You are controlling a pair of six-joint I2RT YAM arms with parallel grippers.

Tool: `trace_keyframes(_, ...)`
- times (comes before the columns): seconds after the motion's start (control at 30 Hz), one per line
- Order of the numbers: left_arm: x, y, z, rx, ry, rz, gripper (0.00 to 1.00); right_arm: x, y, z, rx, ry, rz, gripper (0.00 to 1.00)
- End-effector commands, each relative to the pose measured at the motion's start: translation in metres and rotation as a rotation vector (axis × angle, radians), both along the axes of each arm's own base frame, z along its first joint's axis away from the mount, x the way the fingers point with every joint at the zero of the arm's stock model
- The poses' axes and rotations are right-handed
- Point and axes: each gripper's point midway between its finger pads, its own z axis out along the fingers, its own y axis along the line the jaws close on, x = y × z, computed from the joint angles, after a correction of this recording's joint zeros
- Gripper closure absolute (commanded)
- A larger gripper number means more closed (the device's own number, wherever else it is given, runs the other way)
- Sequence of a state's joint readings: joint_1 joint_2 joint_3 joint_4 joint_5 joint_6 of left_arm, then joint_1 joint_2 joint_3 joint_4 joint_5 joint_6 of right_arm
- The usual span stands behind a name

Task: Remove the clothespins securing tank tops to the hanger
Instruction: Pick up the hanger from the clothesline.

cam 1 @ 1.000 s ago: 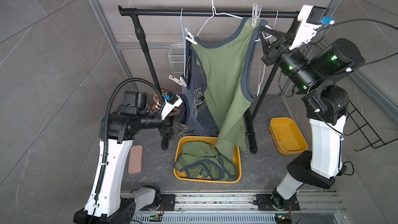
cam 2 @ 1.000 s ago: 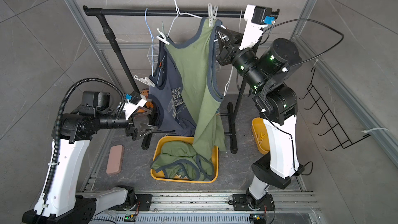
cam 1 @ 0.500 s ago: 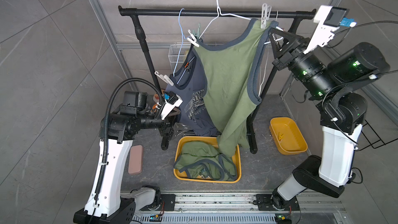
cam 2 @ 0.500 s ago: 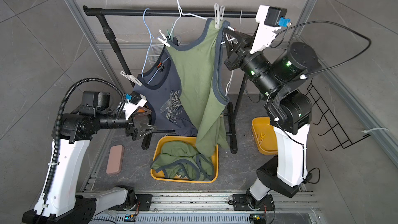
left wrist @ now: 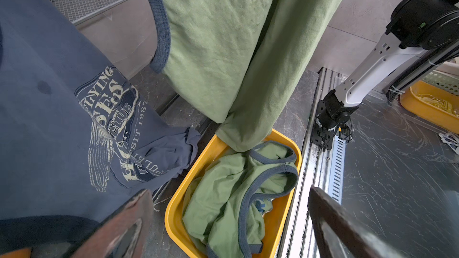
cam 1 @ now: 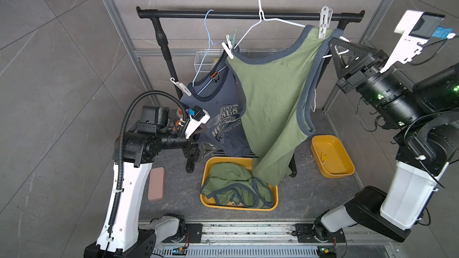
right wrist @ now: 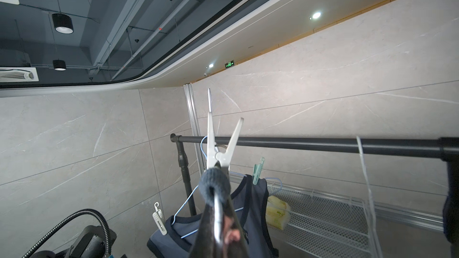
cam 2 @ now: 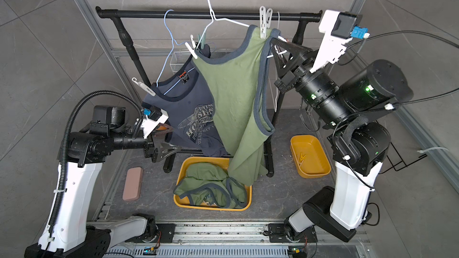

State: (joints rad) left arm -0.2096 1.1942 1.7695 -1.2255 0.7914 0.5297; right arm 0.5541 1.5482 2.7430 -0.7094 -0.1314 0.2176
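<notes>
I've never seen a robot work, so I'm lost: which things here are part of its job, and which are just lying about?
Job: hanging olive tank top, navy tank top, crumpled olive tank top in the yellow bin, white clothespins, mint clothespin, white hanger, right gripper shut on it.
Lying about: pinkish block, wire basket, yellowish packet inside it.

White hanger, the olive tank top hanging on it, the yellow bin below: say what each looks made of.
The white hanger: thin bent wire, probably metal with a white coating; twisted neck. The hanging olive tank top: soft matte knit, likely cotton; it drapes and creases. The yellow bin: probably moulded plastic; smooth rounded rim, slight sheen.
</notes>
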Motion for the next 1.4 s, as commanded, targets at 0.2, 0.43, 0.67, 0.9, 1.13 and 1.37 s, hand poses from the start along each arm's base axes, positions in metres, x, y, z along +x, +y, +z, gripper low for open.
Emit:
trace_keyframes(0.2, -0.046, 0.005, 0.005, 0.036, -0.069, -0.103, 0.0, -0.066, -0.021, 0.052, 0.157, -0.171, 0.141, 1.0)
trace_keyframes(0.43, -0.098, 0.017, -0.016, 0.132, -0.088, -0.219, 0.0, -0.086, -0.023, 0.066, 0.216, -0.212, 0.231, 1.0)
trace_keyframes(0.67, -0.117, 0.028, -0.025, 0.192, -0.107, -0.205, 0.0, -0.099, -0.018, 0.07, 0.249, -0.199, 0.34, 1.0)
trace_keyframes(0.9, -0.148, 0.031, -0.004, 0.157, -0.18, -0.217, 0.01, -0.097, -0.001, 0.059, 0.231, -0.121, 0.449, 1.0)
trace_keyframes(1.13, -0.173, 0.025, 0.038, 0.045, -0.282, -0.245, 0.01, -0.086, 0.025, 0.044, 0.2, -0.025, 0.574, 1.0)
trace_keyframes(1.37, -0.172, 0.023, 0.08, -0.012, -0.398, -0.215, 0.01, -0.083, 0.044, 0.029, 0.165, 0.045, 0.691, 1.0)
